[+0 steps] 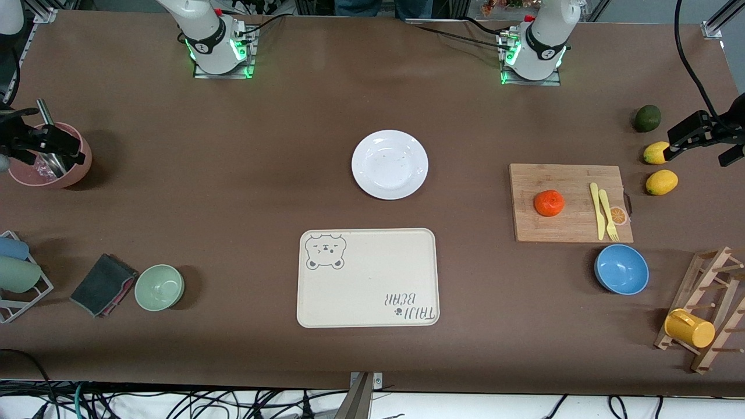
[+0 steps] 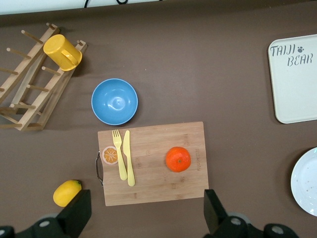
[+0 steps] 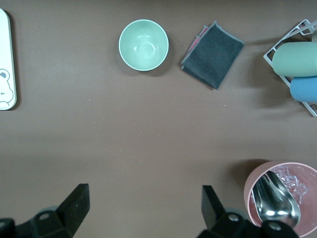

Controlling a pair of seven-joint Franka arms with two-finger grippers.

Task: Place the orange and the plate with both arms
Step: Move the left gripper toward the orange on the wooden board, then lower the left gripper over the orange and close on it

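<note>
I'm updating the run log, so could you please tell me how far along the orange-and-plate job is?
Nothing looks done yet. The orange sits untouched on the wooden cutting board, and the white plate lies bare on the table, farther from the front camera than the bear-print tray. Nothing is in hand: the left hand hangs open above the board's edge, and the right hand hangs open beside the pink cup. Both pickups and placements remain.

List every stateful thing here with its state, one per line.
Small round red-orange orange: resting on the wooden cutting board, untouched.
Round white glossy plate: empty, on the table.
Cream rectangular bear-print tray: empty.
Blue bowl: empty, upright.
Pale green bowl: empty, upright.
Yellow mug: hung on the wooden rack.
Left tool: open.
Right tool: open.
</note>
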